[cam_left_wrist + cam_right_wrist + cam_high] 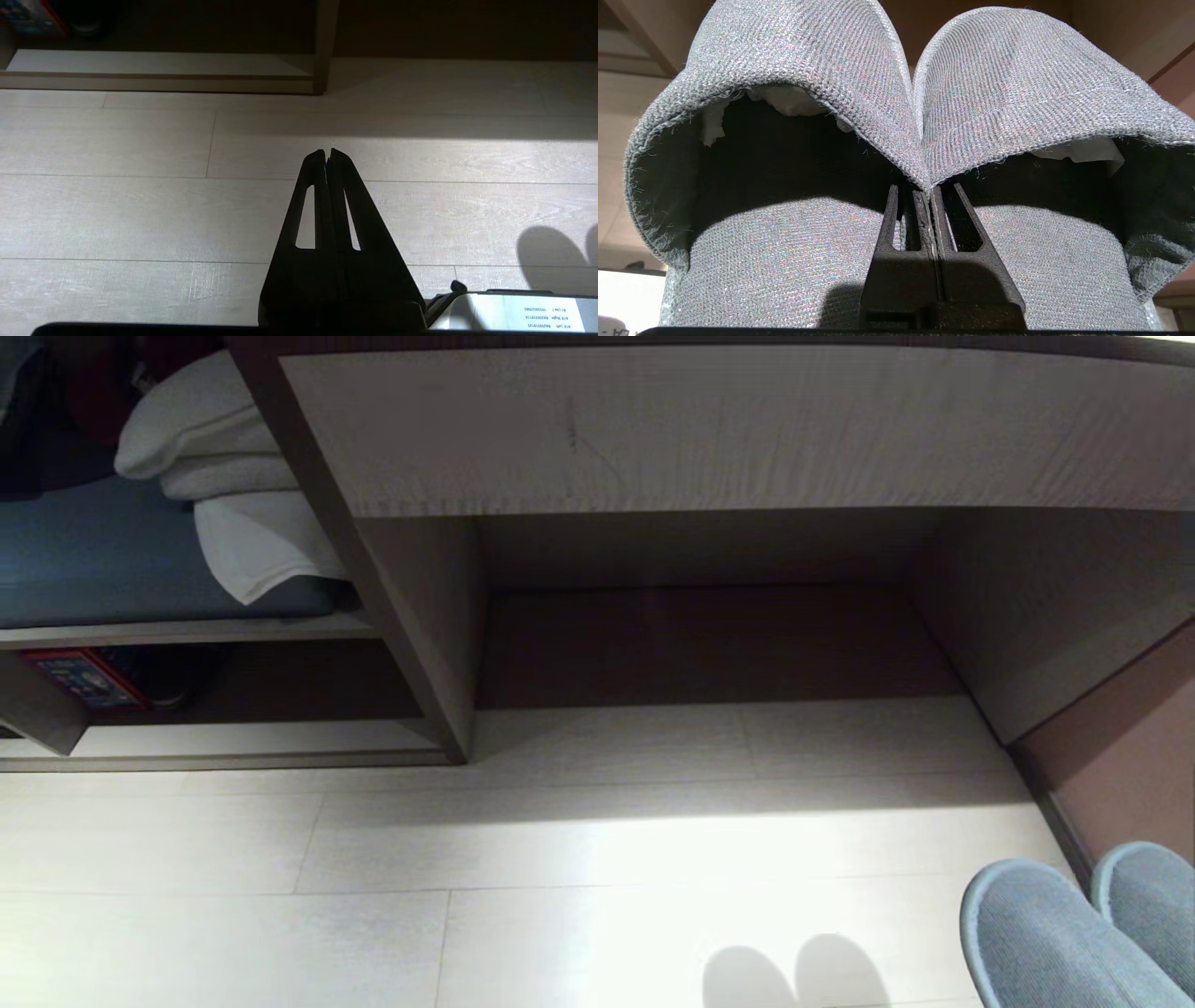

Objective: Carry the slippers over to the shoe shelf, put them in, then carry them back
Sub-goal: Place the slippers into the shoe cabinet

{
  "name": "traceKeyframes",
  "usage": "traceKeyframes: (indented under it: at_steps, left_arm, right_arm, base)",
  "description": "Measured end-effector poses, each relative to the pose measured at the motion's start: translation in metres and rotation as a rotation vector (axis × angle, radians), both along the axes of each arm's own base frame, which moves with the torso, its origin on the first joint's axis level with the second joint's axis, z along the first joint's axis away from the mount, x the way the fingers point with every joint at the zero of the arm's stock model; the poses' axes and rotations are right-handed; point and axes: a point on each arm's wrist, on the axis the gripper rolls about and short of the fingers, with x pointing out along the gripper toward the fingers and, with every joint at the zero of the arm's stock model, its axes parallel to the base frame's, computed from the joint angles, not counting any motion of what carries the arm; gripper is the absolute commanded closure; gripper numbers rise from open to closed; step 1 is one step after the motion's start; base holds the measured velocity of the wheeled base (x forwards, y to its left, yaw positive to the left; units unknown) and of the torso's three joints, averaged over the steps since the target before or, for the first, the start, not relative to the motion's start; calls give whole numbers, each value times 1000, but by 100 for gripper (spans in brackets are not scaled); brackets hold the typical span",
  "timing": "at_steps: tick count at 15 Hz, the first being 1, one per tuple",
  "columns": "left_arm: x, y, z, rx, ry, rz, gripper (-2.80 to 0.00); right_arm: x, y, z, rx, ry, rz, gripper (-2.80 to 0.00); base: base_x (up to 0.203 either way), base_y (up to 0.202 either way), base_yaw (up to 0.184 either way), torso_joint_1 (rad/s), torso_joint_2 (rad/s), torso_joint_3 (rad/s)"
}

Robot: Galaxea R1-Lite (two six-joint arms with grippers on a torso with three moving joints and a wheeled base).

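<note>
Slippers held, shelf not yet reached

Slippers [896, 107] hang pinched together in the right hand [930, 198], apparently by their inner edges. Left hand [327, 154] is closed, empty, above the floor [373, 859]. Shoe shelf [233, 739] sits well apart to the left; placing and return remain.

Your head camera looks steeply down at the pale floor [560, 859] before the shoe shelf [233, 737]. Your left wrist camera looks down mostly at the floor, with the same shelf at the top edge. Your right wrist camera presses close behind the slippers [896, 93], which fill it.
</note>
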Motion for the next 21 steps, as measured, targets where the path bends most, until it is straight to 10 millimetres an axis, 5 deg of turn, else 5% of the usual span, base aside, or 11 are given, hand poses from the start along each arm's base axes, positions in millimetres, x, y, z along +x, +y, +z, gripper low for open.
traceKeyframes:
  at_steps: [21]
  left_arm:
    - [0, 0, 0, 0, 0, 0, 0]
  right_arm:
    - [0, 0, 0, 0, 0, 0, 0]
  base:
    - [0, 0, 0, 2, 2, 203]
